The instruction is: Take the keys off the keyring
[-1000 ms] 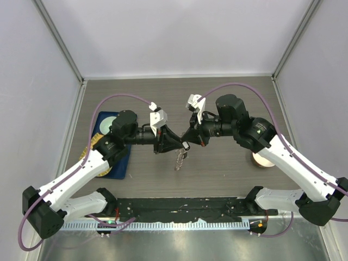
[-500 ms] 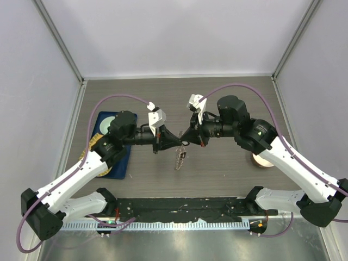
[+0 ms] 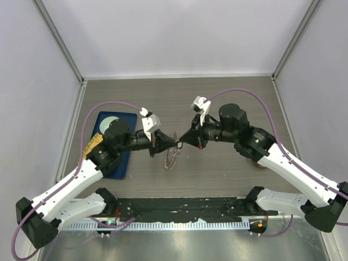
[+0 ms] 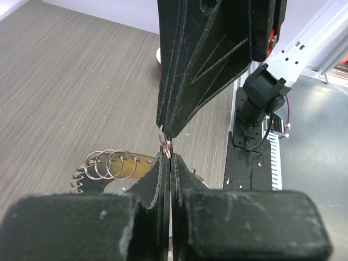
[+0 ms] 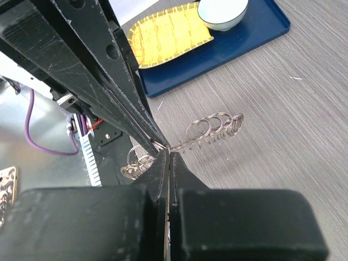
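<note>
Removal is under way: left gripper [image 3: 174,145] and right gripper [image 3: 182,143] both clench the wire of the hanging keyring [image 3: 171,158], tips meeting at its top; next likely needs a careful pull apart.

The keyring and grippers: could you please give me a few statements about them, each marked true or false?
1. The left gripper and right gripper are both shut. True.
2. The keyring lies in the tray. False: it is at the gripper tips, apart from the tray.
3. The two grippers' tips meet at the keyring. True.
4. The tray is bare. False: it holds a bowl and a yellow mat.
</note>
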